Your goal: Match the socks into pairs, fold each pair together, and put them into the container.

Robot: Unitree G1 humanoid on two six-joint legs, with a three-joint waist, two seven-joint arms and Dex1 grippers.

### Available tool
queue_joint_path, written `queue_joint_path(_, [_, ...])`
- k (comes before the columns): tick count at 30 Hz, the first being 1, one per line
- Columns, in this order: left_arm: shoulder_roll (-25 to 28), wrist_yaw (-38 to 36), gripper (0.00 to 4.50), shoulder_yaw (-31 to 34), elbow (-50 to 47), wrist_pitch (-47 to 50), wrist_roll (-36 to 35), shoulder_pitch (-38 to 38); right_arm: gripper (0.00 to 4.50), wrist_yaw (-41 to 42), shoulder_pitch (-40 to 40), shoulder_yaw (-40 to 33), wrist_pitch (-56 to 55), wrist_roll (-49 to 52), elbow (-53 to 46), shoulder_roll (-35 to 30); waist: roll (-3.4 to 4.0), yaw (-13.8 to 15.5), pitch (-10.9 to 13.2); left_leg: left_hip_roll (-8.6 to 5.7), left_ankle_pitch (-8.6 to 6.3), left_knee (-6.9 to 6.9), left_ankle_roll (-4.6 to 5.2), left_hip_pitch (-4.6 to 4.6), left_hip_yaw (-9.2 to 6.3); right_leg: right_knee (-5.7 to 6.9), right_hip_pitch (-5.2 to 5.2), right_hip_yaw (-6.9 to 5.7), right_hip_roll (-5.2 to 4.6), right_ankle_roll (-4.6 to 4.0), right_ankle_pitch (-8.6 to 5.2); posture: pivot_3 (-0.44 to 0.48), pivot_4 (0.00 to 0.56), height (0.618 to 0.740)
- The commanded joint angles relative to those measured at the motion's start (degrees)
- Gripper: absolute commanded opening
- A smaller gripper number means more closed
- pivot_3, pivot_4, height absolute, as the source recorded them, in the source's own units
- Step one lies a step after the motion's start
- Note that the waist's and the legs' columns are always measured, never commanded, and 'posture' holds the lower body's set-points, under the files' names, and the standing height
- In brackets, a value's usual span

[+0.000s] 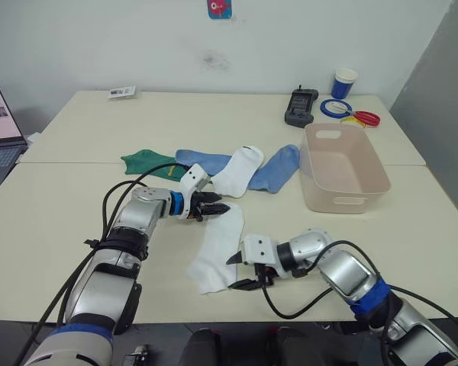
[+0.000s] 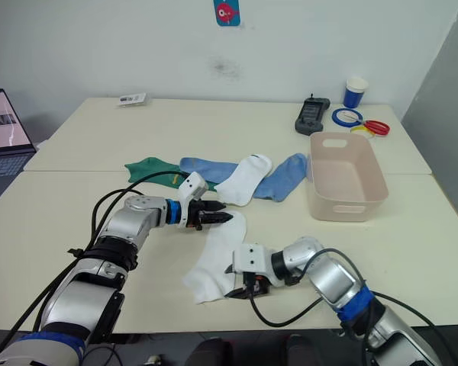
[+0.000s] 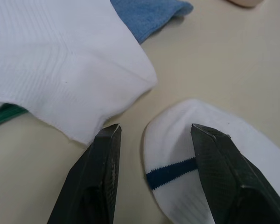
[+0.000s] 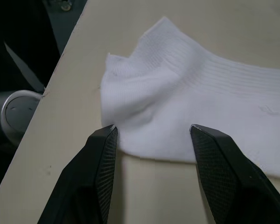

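Note:
A white sock (image 1: 217, 245) lies lengthwise near the table's front edge. My left gripper (image 1: 218, 207) is open at its far end, fingers either side of the blue-striped toe (image 3: 196, 154). At the sock's near, rumpled end (image 4: 144, 102) my right gripper (image 1: 237, 271) is open too, low over the table. Behind them a row of socks lies flat: a dark green sock (image 1: 145, 162), a light blue sock (image 1: 201, 159), a second white sock (image 1: 241, 169) and another light blue sock (image 1: 279, 168). The pale pink container (image 1: 343, 169) stands to the right of the row with nothing visible in it.
A laptop (image 1: 0, 133) sits at the left edge. At the back right are a black device (image 1: 300, 107), a blue-and-white cup (image 1: 344, 82), a blue ring (image 1: 336, 108) and a pair of red-handled scissors (image 1: 365, 118). A small card (image 1: 122, 91) lies at the back left.

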Motion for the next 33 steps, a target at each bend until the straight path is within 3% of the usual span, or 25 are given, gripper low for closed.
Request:
queue_joint_path(1, [-0.6, -0.5, 1.89, 0.3, 1.7, -1.5, 1.4, -0.9, 2.70, 0.4, -0.9, 1.8, -3.5, -1.4, 2.0, 2.0, 0.00, 0.0, 0.0, 0.00, 0.00, 0.02, 0.00, 0.01, 0.00, 0.01, 0.02, 0.00, -0.01, 0.00, 0.00, 0.000, 0.150, 0.740])
queue_joint_path(7, [-0.3, -1.6, 0.04, 1.0, 1.2, -1.3, 2.1, -0.3, 0.79, 2.4, -1.6, 1.9, -6.4, -2.0, 4.5, 3.0, 0.00, 0.0, 0.0, 0.01, 0.00, 0.03, -0.01, 0.03, -0.02, 0.06, 0.02, -0.02, -0.02, -0.02, 0.01, 0.000, 0.150, 0.740])
queue_joint_path(9, [-0.1, -1.8, 0.00, 1.2, 0.4, -1.1, 2.2, 0.5, 0.17, 2.8, -1.6, 1.6, -7.1, -2.0, 5.3, 2.6, 0.00, 0.0, 0.0, 0.01, 0.01, 0.03, -0.01, 0.04, -0.03, 0.09, 0.02, -0.03, -0.02, -0.03, 0.02, 0.000, 0.150, 0.740])
queue_joint_path(10, [0.0, -1.7, 0.00, 1.3, -0.1, -0.9, 2.2, 1.0, 0.08, 3.2, -1.5, 1.3, -7.4, -1.9, 5.4, 2.2, 0.00, 0.0, 0.0, 0.01, 0.01, 0.03, -0.01, 0.04, -0.03, 0.09, 0.03, -0.02, -0.02, -0.03, 0.02, 0.000, 0.150, 0.740])
queue_joint_path(15, [0.4, -1.1, 0.00, 2.3, -3.5, 0.6, 1.7, 3.7, 0.08, 4.4, -0.9, -0.1, -7.5, -0.7, 5.0, 0.3, 0.00, 0.0, 0.0, 0.06, 0.01, 0.03, -0.01, 0.06, -0.02, 0.13, 0.03, -0.01, -0.14, -0.04, 0.02, 0.000, 0.150, 0.740])
queue_joint_path(22, [2.7, 2.9, 0.00, 6.3, -16.7, 4.6, -0.1, 11.9, 0.08, 9.0, -0.5, -2.2, -5.2, 1.2, -0.5, -5.8, 0.00, 0.0, 0.0, 0.02, 0.01, 0.08, -0.01, 0.12, 0.02, 0.43, 0.02, 0.05, -0.43, -0.02, 0.01, 0.000, 0.150, 0.740])
queue_joint_path(27, [6.8, 6.1, 0.00, 11.0, -35.0, 12.1, -4.0, 24.7, 0.08, 15.3, -4.3, -4.7, -7.3, 3.1, 1.4, -11.4, 0.00, -0.7, 0.0, 0.08, 0.01, 0.05, -0.02, 0.20, 0.00, 0.50, 0.02, 0.07, -0.43, -0.05, 0.01, 0.000, 0.150, 0.740])
queue_joint_path(33, [5.5, 14.9, 0.00, 16.2, -55.7, 23.0, -9.7, 38.9, 0.08, 23.6, -10.4, -4.7, -13.2, 3.2, 11.5, -12.3, 0.01, -1.1, 0.0, 0.18, 0.03, 0.04, -0.05, 0.22, -0.15, 0.55, 0.03, 0.08, -0.52, -0.11, -0.07, 0.000, 0.150, 0.740])
